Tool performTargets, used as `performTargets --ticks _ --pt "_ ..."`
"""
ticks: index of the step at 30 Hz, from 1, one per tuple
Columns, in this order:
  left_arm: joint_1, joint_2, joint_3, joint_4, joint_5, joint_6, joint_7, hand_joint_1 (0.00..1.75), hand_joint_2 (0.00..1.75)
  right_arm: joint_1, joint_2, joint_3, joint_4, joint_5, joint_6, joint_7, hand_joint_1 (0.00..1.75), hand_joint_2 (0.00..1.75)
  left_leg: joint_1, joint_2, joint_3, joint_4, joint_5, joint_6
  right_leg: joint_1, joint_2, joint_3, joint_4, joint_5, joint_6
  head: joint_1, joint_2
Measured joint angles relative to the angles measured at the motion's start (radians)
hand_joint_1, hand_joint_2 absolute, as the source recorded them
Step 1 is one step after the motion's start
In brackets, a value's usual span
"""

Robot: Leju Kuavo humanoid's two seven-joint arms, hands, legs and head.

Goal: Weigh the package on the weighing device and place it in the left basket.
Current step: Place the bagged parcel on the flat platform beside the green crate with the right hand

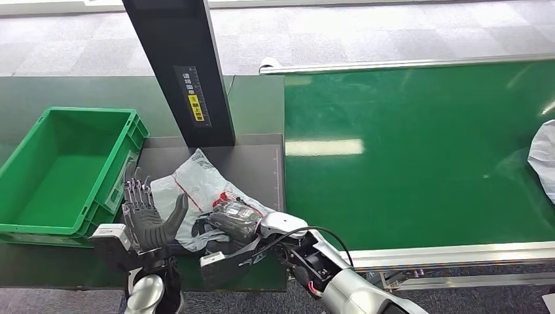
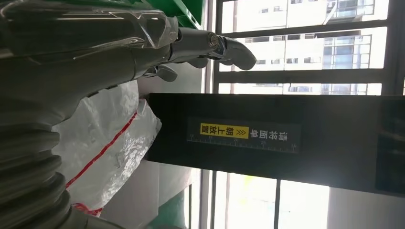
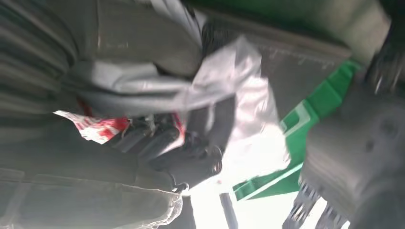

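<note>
The right hand (image 1: 230, 219) rests on the near right part of the package (image 1: 199, 186), its dark fingers (image 3: 157, 143) open over the grey and white wrapping; it does not grasp the package. In the right wrist view the fingers press into the crumpled film beside a red and white label patch (image 3: 102, 129).

The left hand (image 1: 147, 212) stands upright at the near left edge of the package, palm turned toward it, fingers spread and pointing away from the robot. It grasps nothing. Whether its thumb touches the wrapping cannot be told. In the left wrist view the fingers reach forward above the bag, whose film carries a red stripe (image 2: 102, 150).

The package lies on the dark grey weighing device (image 1: 252, 167), a flat platform just left of the green conveyor belt (image 1: 419, 150). A black upright post (image 1: 186, 72) rises from the far edge of the platform and bears a ruled scale with a yellow label (image 1: 195, 108).

The green basket (image 1: 29, 226) stands just left of the platform, near the left hand. A second white bag (image 1: 543, 157) lies at the far right edge of the belt, well apart from the hands.
</note>
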Motion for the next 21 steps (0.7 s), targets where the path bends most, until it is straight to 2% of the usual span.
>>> performTargets --ticks 5,11,17,21 --pt "-0.001 -0.001 -0.002 0.017 -0.007 -0.015 -0.001 0.00 1.75 0.005 -0.031 -0.083 -0.029 -0.154 0.093 0.030 0.00 1.75 0.000 0.000 0.000 0.000 0.000 0.000 0.000 0.000 0.000 0.000 0.000 0.000 0.000 0.000" --pt "-0.005 -0.002 -0.003 0.030 -0.007 -0.016 -0.002 0.00 1.75 0.006 -0.048 -0.142 -0.048 -0.183 0.114 0.043 0.00 1.75 0.000 0.000 0.000 0.000 0.000 0.000 0.000 0.000 0.000 0.000 0.000 0.000 0.000 0.000" --pt "-0.011 -0.005 -0.003 0.035 -0.023 -0.025 0.009 0.00 1.75 0.000 -0.055 -0.194 -0.050 -0.247 0.136 0.124 0.00 1.75 0.000 0.000 0.000 0.000 0.000 0.000 0.000 0.000 0.000 0.000 0.000 0.000 0.000 0.000" --pt "-0.018 -0.009 -0.005 0.042 -0.040 -0.036 0.023 0.00 1.75 0.002 -0.068 -0.222 -0.057 -0.268 0.153 0.104 0.00 1.75 0.000 0.000 0.000 0.000 0.000 0.000 0.000 0.000 0.000 0.000 0.000 0.000 0.000 0.000"
